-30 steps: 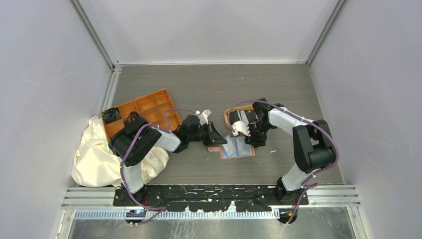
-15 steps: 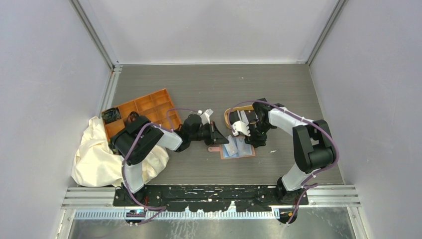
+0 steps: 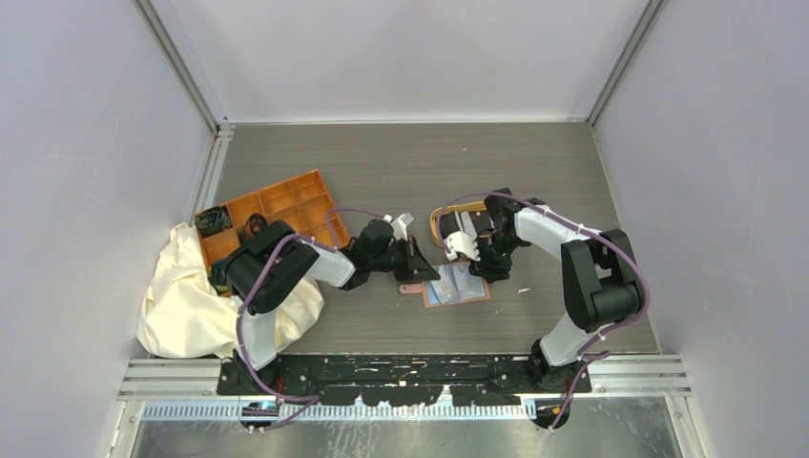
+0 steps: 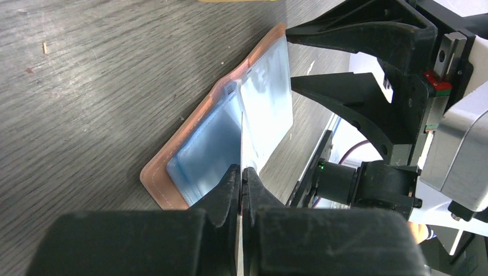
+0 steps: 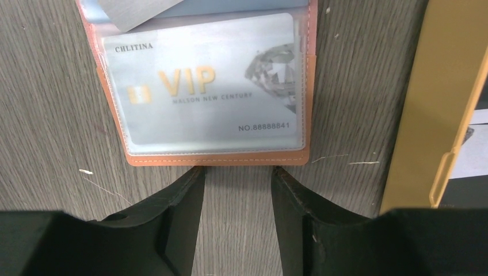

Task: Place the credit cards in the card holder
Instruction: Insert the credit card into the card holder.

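Note:
The card holder (image 3: pixel 456 285) lies open on the table, pinkish-brown with bluish pockets (image 4: pixel 204 146). My left gripper (image 4: pixel 242 171) is shut on a thin credit card (image 4: pixel 242 141) seen edge-on, its far edge down at the holder's pockets. In the top view this gripper (image 3: pixel 426 271) sits at the holder's left side. My right gripper (image 5: pixel 237 172) is open, its fingertips (image 5: pixel 193 181) right at the holder's stitched edge (image 5: pixel 218 159), nothing between them. A silver VIP card (image 5: pixel 207 86) sits inside one clear pocket. A grey card corner (image 5: pixel 135 10) shows above it.
An oval tan-rimmed tray (image 3: pixel 438 224) lies just behind the holder, its rim (image 5: pixel 437 103) beside my right gripper. An orange compartment tray (image 3: pixel 277 212) and a crumpled cream cloth (image 3: pixel 186 301) lie at the left. My right fingers (image 4: pixel 357 92) loom close beyond the holder.
My left gripper has sunk a little with the card, closer over the holder. The right arm has stayed put.

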You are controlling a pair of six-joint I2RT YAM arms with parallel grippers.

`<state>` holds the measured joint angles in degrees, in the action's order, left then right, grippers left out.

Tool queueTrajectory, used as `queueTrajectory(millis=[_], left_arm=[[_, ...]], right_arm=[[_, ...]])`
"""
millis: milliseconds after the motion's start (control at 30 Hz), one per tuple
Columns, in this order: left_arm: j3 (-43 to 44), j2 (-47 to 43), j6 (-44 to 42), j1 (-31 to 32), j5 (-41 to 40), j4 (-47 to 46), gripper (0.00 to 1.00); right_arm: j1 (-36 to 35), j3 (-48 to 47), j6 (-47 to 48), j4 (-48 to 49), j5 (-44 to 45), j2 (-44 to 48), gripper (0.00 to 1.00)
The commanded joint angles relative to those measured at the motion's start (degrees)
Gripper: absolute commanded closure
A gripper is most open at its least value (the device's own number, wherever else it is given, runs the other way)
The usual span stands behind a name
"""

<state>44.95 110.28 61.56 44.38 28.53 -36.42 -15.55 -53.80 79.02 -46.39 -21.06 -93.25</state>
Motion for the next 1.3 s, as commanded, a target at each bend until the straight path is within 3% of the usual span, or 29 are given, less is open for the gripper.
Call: queueTrajectory(millis=[0,233,667,1267], left_arm=[[0.77,-0.35,-0.81,0.28,0.29,-1.7,1.0],[-0.79,-3.47,-0.76,0.27,0.96,-5.06,1.0],[-0.25,-0.11,2.6,0.21,3.05,-11.14,1.0],[1.02,0.54,-0.8,0.14,-0.5,-1.5,1.0]], right_arm=[[-0.31,-0.6,-0.5,-0.14,-1.22,1.28,0.48],[-0.31,-0.69,-0.48,-0.2,-1.09,1.32,0.49],[-0.43,-0.69,-0.58,-0.2,-1.0,1.15,0.49],[-0.49,-0.96,-0.65,-0.59,-0.99,1.09,0.49]])
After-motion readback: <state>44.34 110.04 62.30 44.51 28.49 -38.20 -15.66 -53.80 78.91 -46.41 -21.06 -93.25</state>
